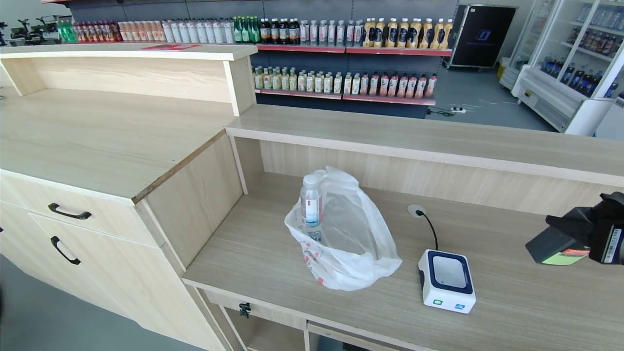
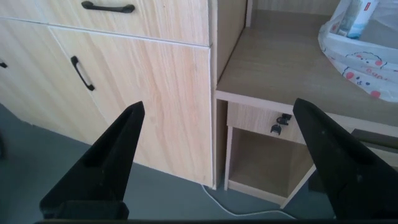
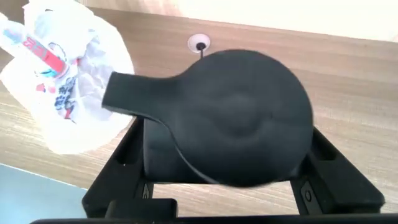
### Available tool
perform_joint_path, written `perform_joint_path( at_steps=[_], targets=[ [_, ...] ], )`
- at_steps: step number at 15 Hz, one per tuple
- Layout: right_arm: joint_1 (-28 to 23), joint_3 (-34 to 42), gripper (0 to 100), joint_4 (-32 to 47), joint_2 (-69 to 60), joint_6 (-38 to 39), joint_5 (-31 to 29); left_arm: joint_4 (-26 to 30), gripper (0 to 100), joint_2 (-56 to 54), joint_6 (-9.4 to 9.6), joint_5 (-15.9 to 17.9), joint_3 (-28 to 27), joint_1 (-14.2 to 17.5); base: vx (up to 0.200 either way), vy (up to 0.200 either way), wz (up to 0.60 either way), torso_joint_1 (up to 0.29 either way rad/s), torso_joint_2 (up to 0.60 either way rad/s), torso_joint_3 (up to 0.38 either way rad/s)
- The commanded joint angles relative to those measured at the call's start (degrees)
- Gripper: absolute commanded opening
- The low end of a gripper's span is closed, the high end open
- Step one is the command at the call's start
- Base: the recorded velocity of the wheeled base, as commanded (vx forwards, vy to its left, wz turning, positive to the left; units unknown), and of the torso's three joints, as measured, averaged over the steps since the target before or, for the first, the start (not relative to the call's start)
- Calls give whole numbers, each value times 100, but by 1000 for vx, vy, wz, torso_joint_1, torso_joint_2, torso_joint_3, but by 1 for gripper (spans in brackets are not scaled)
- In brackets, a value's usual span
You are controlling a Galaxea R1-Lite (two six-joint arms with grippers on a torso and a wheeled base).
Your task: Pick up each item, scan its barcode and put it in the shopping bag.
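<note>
Black item [image 3: 236, 106] clamped in right gripper [image 3: 229, 149], above counter [image 1: 536, 307], left gripper [image 2: 217, 106] spread, raised

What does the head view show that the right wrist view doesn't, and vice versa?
Head view only: the scanner on the counter beside the shopping bag, drawer handles at the left, drink shelves behind. Right wrist view only: the round face and tab of the black item, close up, held in the right gripper. Both: the shopping bag with a bottle inside, the cable port in the counter, the right gripper shut on the black item.
</note>
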State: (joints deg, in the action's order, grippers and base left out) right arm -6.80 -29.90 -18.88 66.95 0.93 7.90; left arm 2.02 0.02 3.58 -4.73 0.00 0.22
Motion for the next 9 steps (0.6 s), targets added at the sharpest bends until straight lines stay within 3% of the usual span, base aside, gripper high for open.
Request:
perform_joint_path(
  at_steps=[1, 9],
  targets=[
    [30, 11, 0, 87, 196, 30, -8, 0, 100, -2, 2, -2, 0, 4, 0, 0, 0, 0, 0, 0],
    [531, -68, 0, 95, 907, 1481, -34, 0, 100, -2, 2, -2, 0, 4, 0, 0, 0, 0, 0, 0]
  ],
)
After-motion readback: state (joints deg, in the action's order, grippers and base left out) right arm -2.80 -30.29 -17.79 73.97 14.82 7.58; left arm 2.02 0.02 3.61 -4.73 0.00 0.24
